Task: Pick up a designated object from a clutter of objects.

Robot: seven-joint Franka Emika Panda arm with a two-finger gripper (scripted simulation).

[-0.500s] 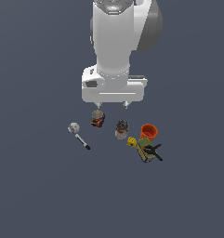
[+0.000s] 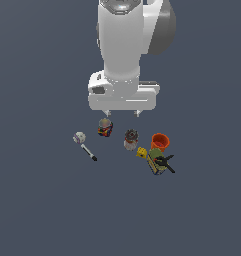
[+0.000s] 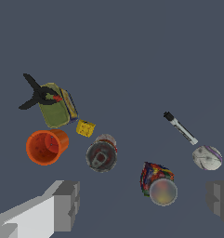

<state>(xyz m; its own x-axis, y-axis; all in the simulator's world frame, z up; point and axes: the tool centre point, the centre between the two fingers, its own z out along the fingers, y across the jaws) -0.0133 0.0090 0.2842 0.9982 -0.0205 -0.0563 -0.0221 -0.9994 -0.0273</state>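
Fingers point(image 3: 143, 204) spread wide, right tip partly cut off; yellow piece point(image 3: 85, 128) fully visible.

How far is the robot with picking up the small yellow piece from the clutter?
Nothing looks done yet: the yellow piece lies on the surface among the orange cup, the red-and-white can and the green-yellow box. In hand: the open, empty gripper hangs above the clutter, nearer the multicoloured can. Left: aligning, descending, grasping, lifting.
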